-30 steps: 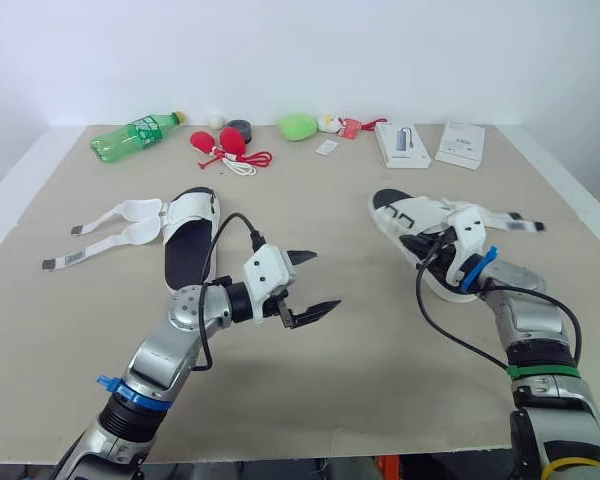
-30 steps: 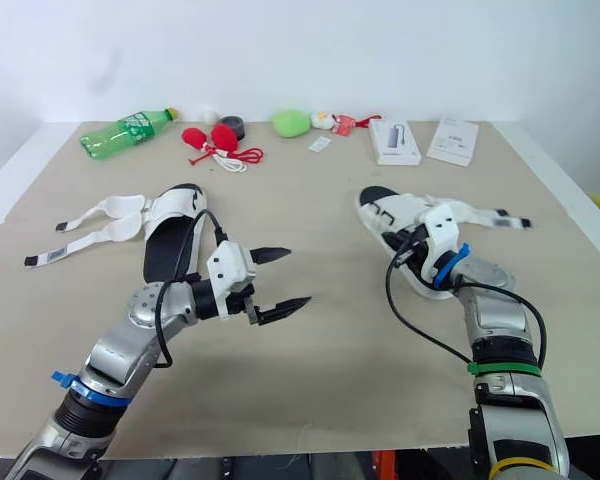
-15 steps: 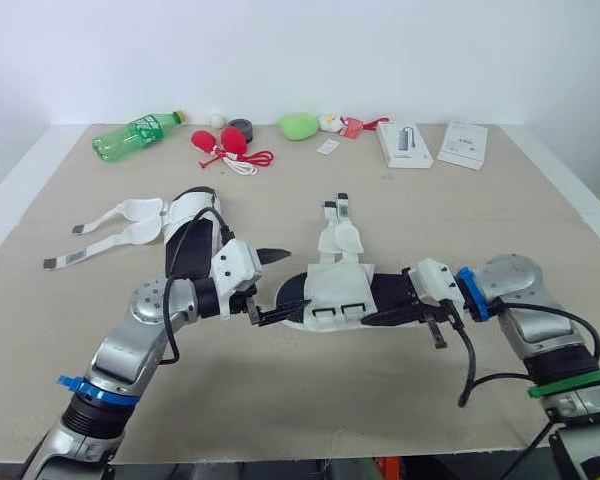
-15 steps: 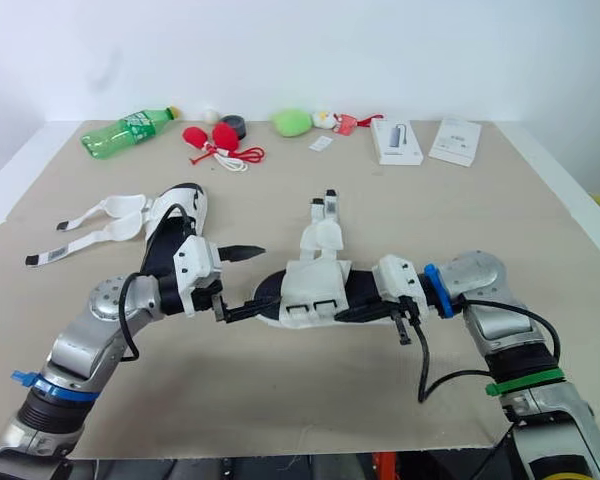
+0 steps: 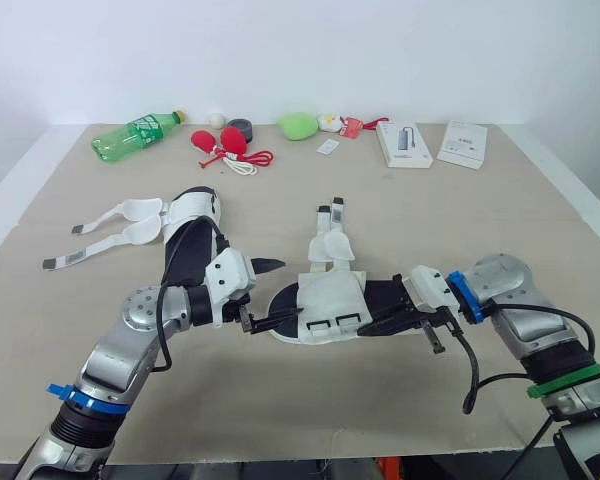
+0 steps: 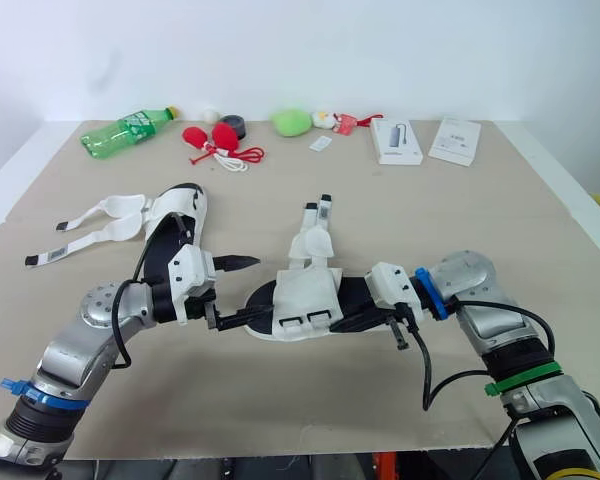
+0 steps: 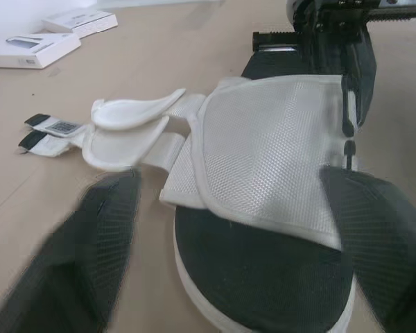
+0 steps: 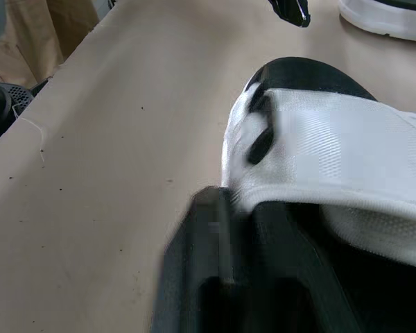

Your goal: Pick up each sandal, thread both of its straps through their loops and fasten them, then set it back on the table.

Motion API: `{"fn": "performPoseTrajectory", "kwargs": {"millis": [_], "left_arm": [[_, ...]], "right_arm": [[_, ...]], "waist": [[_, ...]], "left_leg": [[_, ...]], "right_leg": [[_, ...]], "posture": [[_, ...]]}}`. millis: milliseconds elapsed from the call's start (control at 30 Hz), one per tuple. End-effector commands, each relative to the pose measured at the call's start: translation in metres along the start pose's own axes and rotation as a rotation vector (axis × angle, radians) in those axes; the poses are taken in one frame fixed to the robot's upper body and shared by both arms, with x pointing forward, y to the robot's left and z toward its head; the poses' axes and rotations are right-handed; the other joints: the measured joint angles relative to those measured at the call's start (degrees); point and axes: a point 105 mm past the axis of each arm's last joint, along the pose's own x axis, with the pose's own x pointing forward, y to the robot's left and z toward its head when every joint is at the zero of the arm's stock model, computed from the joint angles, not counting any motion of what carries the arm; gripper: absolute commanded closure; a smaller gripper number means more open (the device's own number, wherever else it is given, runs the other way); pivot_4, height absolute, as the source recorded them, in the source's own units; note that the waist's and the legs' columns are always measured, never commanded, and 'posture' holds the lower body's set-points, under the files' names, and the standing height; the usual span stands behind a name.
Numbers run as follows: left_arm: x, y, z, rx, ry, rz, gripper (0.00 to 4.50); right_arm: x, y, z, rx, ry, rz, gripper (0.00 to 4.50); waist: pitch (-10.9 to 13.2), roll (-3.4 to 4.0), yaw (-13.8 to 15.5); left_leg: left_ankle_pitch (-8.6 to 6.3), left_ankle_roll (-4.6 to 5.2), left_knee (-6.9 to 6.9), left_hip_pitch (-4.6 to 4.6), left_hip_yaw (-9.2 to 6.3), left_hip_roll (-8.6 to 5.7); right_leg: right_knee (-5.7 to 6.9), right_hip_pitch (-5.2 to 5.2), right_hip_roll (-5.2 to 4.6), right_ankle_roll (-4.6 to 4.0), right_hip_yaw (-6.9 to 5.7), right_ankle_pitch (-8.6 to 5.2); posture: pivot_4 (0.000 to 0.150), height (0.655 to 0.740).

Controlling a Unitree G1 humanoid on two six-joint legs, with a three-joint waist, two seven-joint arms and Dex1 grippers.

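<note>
Between the jaws, low at the tabletop [image 5: 310, 400]: sandal [image 5: 330, 305], heel clamped in right jaws, toe between wide-spread left jaws, straps [image 5: 331, 245] loose, unthreaded. Beyond left jaws, second sandal [image 5: 192, 240], likewise unfastened.

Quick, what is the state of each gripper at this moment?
Left gripper: open, one finger on each side of the toe of the sandal.
Right gripper: shut on the sandal, at its heel end.
</note>
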Motion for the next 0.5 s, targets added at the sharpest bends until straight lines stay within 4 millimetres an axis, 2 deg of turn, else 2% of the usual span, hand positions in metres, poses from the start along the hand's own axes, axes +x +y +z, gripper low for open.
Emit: {"fn": "performPoseTrajectory", "kwargs": {"millis": [33, 100, 133, 200, 233, 367, 500], "left_arm": [[0.001, -0.002, -0.003, 0.044, 0.016, -0.014, 1.96], [0.002, -0.002, -0.005, 0.046, 0.018, -0.012, 2.83], [0.003, -0.001, -0.007, 0.052, 0.026, -0.013, 3.44], [0.005, 0.001, -0.009, 0.056, 0.034, -0.015, 4.25], [0.006, 0.001, -0.009, 0.059, 0.037, -0.018, 4.43], [0.007, 0.002, -0.011, 0.074, 0.048, -0.040, 4.43], [0.009, 0.000, -0.013, 0.091, 0.053, -0.071, 4.43]], "right_arm": [[-0.012, -0.002, 0.008, 0.002, -0.009, 0.016, 2.36], [-0.016, -0.005, 0.009, 0.019, -0.017, 0.003, 1.46], [-0.019, -0.006, 0.011, 0.054, -0.027, -0.005, 0.87], [-0.027, -0.008, 0.015, 0.164, -0.060, -0.020, 0.04], [-0.032, -0.009, 0.018, 0.231, -0.075, -0.026, 0.00], [-0.054, -0.023, 0.025, 0.422, -0.127, -0.100, 0.00], [-0.068, -0.061, 0.029, 0.578, -0.185, -0.279, 0.00]], "waist": [[0.0, 0.00, 0.0], [0.0, 0.00, 0.0], [0.0, 0.00, 0.0], [0.0, 0.00, 0.1], [0.0, 0.00, 0.1], [0.0, 0.00, 0.1], [0.0, 0.00, -0.1]], "left_leg": [[0.00, 0.00, 0.00, 0.00, 0.00, 0.00], [0.00, 0.00, 0.00, 0.01, 0.00, 0.01], [0.00, 0.00, 0.00, 0.01, 0.00, 0.02], [0.00, 0.00, 0.00, 0.01, 0.00, 0.02], [0.00, 0.00, 0.00, 0.01, 0.01, 0.01], [0.00, 0.00, 0.01, 0.01, 0.01, 0.02], [0.00, 0.01, 0.03, 0.01, 0.05, 0.03]], "right_leg": [[0.00, 0.00, 0.00, 0.00, 0.00, 0.00], [0.00, 0.00, 0.01, -0.02, 0.00, 0.01], [0.00, 0.00, 0.01, -0.03, 0.00, 0.01], [0.00, 0.00, 0.01, -0.03, 0.00, 0.01], [0.00, 0.00, -0.01, -0.03, 0.00, 0.01], [0.00, -0.01, -0.01, -0.05, 0.01, 0.03], [0.00, -0.05, -0.01, -0.10, 0.01, 0.06]], "posture": [[0.150, 0.7400], [0.150, 0.7400], [0.150, 0.7400], [0.150, 0.7400], [0.150, 0.7400], [0.150, 0.7400], [0.150, 0.7400]]}}
